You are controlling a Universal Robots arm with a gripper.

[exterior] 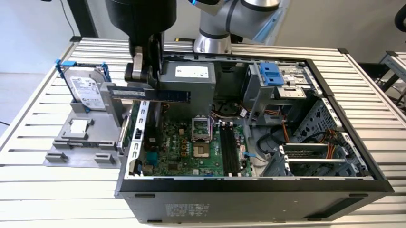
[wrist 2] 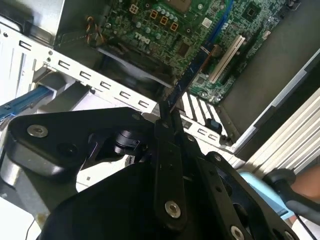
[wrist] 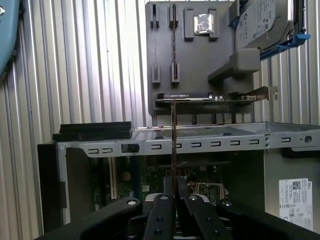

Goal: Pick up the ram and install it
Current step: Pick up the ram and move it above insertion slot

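Matte black pincer (wrist: 174, 186) clamps the thin, flat ram (exterior: 172, 95) above the metal case (exterior: 254, 184).

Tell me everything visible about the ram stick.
The ram, a long, thin, flat dark circuit-board stick with a pale label, lies level on its long edge, clamped partway along by the black gripper. It hangs in the air over the open black computer case's wall on the exterior view's left. Both wrist views show it edge-on.

The fingers (wrist: 162, 215) hide the ram's (wrist: 173, 130) gripped middle.
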